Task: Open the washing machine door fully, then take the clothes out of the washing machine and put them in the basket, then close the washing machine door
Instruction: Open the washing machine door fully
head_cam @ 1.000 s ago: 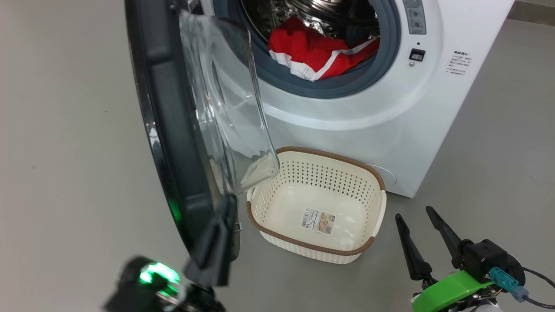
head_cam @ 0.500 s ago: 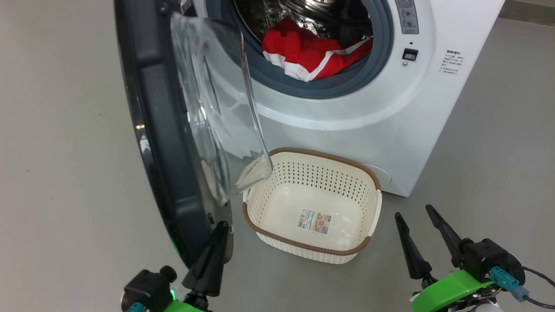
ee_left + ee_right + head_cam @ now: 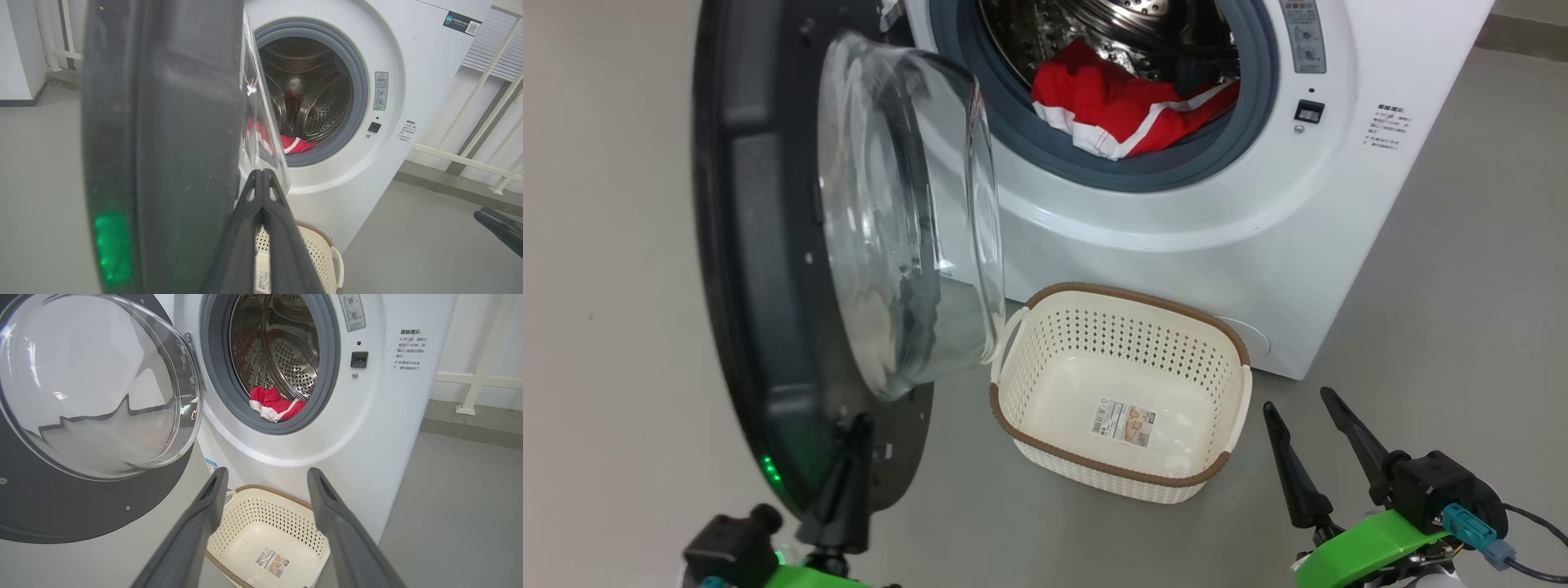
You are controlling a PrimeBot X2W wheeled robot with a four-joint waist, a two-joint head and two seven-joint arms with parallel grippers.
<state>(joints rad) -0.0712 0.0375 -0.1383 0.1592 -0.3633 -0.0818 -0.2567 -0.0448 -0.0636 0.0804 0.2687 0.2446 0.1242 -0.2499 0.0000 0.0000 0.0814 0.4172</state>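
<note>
from the head camera i see the big round washing machine door (image 3: 760,269), glossy black rim, standing open at nine o'clock, its clear glass bowl (image 3: 907,220) bulging toward three. the bright red clothes (image 3: 1119,110) with white stripes lie at twelve o'clock in the steel drum (image 3: 1127,16), draped over the grey-blue rubber ring (image 3: 1045,151) of the white front-loading washing machine (image 3: 1241,245). the cream perforated plastic basket (image 3: 1135,294) with a brown rim sits on the grey floor (image 3: 1462,286) at six o'clock of the drum mouth, a paper label (image 3: 1123,422) on its bottom. my left gripper (image 3: 856,429), at seven o'clock, has its fingers pressed together on nothing, tip just beside the door's lower edge; i cannot tell if it touches. my right gripper (image 3: 1297,400), at five o'clock, is spread wide and empty.
</note>
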